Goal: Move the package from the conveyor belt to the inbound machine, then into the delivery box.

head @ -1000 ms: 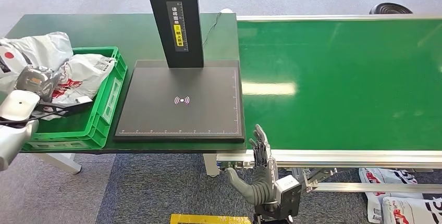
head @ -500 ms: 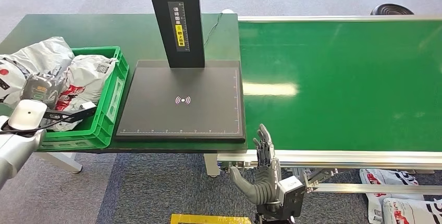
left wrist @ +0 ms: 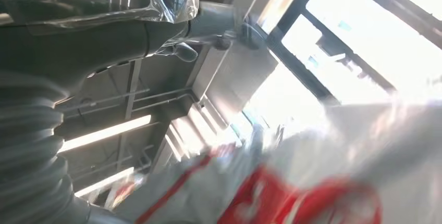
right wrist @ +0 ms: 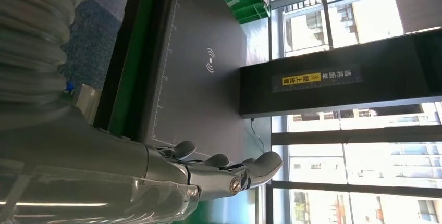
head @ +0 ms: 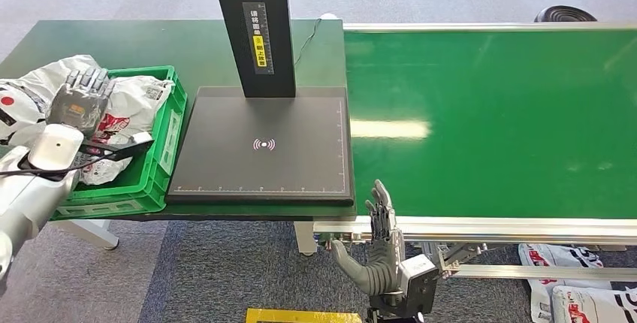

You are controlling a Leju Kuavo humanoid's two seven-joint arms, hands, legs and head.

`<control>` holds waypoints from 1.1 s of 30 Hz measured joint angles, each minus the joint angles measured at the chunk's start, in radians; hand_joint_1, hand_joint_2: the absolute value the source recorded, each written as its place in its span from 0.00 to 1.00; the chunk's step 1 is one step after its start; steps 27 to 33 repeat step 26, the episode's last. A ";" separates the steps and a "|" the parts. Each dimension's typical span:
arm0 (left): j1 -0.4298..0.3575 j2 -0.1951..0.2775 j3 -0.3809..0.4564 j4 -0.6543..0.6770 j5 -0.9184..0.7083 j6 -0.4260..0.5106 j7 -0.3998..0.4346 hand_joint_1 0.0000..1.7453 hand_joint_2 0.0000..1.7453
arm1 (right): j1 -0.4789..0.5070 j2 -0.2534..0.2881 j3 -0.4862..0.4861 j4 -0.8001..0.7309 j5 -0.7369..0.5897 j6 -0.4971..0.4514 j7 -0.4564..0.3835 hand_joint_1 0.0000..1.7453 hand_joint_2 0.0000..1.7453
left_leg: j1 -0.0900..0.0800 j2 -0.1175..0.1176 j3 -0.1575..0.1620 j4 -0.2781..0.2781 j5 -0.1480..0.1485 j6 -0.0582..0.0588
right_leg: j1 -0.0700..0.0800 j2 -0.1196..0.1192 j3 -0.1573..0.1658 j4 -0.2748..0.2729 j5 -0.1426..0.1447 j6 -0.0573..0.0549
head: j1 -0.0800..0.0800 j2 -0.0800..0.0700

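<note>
Package crumpled in green delivery box, long axis unclear, beneath empty spread left hand.

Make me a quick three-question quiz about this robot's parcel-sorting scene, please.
1. True or false: a package lies on the conveyor belt.
2. Where is the left hand? A) over the green crate B) on the scanner pad C) on the belt
3. Fill in: the right hand has its fingers ____ , holding nothing.

Key: 1 false; 2 A; 3 apart.
</note>
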 joint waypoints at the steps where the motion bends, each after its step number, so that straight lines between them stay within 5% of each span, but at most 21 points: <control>1: -0.019 -0.008 0.000 -0.001 -0.004 -0.001 -0.001 0.00 1.00 | -0.002 0.000 0.003 0.002 0.000 -0.001 0.000 0.00 1.00 | 0.000 0.000 0.000 0.000 0.000 0.000 | 0.000 0.000 0.000 0.000 0.000 0.000 | 0.000 0.000; 14: -0.291 -0.112 0.036 -0.057 -0.047 -0.045 0.006 0.00 1.00 | -0.019 -0.006 0.033 0.029 -0.017 -0.014 -0.005 0.00 1.00 | 0.001 0.003 -0.003 0.000 0.000 0.000 | 0.001 0.001 -0.003 0.000 0.001 -0.002 | 0.000 0.000; 33: -0.341 -0.170 0.053 -0.093 -0.059 -0.041 0.037 0.00 1.00 | -0.020 -0.007 0.036 0.032 -0.020 -0.025 -0.005 0.00 1.00 | 0.001 0.003 -0.003 0.000 0.000 0.000 | 0.001 0.001 -0.003 0.000 0.001 -0.002 | 0.000 0.000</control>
